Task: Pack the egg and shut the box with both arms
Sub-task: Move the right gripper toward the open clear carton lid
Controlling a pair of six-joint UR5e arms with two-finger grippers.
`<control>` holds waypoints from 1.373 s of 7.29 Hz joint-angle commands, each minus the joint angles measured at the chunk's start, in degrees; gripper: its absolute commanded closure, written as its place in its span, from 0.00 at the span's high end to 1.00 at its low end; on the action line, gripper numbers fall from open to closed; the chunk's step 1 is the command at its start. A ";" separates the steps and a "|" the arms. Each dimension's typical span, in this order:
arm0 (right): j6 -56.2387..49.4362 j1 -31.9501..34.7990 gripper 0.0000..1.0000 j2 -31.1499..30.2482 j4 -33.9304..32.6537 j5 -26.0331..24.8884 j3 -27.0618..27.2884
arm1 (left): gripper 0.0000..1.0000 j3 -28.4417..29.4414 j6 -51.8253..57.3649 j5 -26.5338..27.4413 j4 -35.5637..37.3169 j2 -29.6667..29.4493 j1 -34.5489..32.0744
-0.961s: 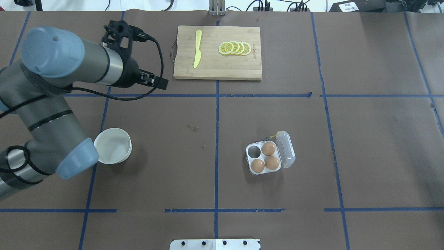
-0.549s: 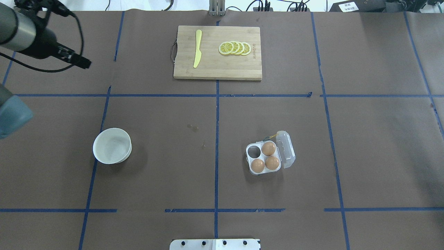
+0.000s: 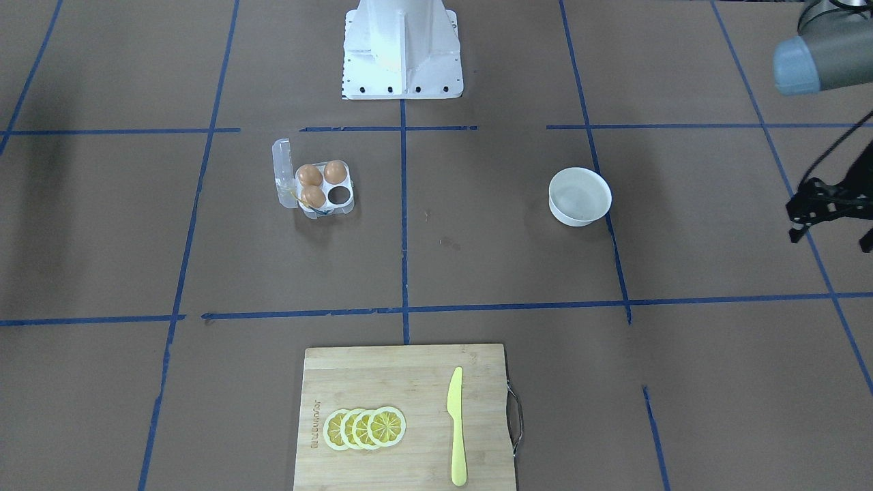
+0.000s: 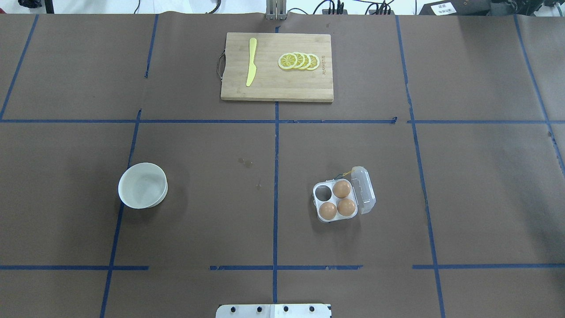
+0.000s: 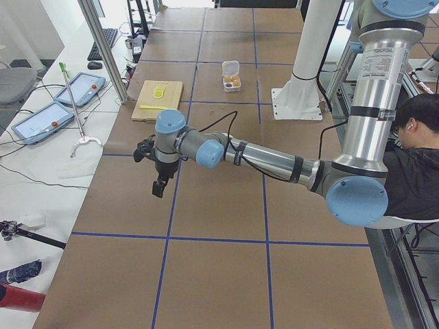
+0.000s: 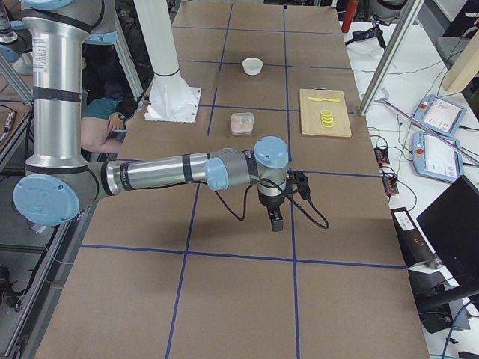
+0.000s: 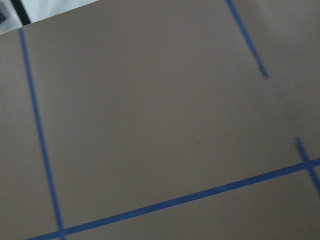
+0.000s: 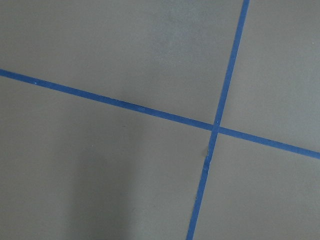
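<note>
The clear box (image 4: 315,199) sits right of the table's middle with its lid (image 4: 364,190) swung open to the right. Three brown eggs (image 4: 341,189) fill three of its cells, and the far-left cell (image 4: 323,192) is empty. No arm shows in the overhead view. My left gripper (image 5: 159,188) hangs over bare paper far out at the table's left end, fingers down. My right gripper (image 6: 275,220) hangs likewise at the right end. I cannot tell whether either one is open or shut. Both wrist views show brown paper and blue tape, and the left one also a bit of white surface and a black strip past the paper's edge.
An empty white bowl (image 4: 142,185) stands at the left. A wooden cutting board (image 4: 276,88) at the far middle carries a yellow knife (image 4: 251,62) and lemon slices (image 4: 299,61). The white pedestal (image 3: 401,48) stands at the near edge. A person (image 5: 411,147) sits behind the robot.
The left arm, which reached over the table's left part near the bowl, has swung away to the left and out of the overhead view. Box, eggs and bowl have not moved.
</note>
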 commanded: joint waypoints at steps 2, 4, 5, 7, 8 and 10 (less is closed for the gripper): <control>0.40 -0.18 1.00 -0.04 -0.12 0.14 -0.09 | 1.00 1.88 3.95 -5.21 7.40 7.71 -9.38; 9.23 -3.32 1.00 0.39 0.23 0.22 1.13 | 1.00 0.47 14.49 -7.85 15.13 8.08 -12.11; 11.80 -5.52 1.00 1.09 0.23 0.22 1.49 | 1.00 0.47 19.37 -7.94 15.59 8.43 -14.04; 21.70 -13.06 1.00 3.20 0.32 0.22 3.94 | 1.00 -0.05 19.86 -7.85 14.98 8.08 -14.06; 25.67 -16.49 1.00 3.21 0.23 0.22 6.48 | 1.00 -0.67 19.77 -7.76 14.98 7.56 -14.06; 29.92 -23.26 1.00 4.43 0.67 0.05 9.13 | 1.00 -1.37 19.68 -7.94 14.98 7.38 -14.06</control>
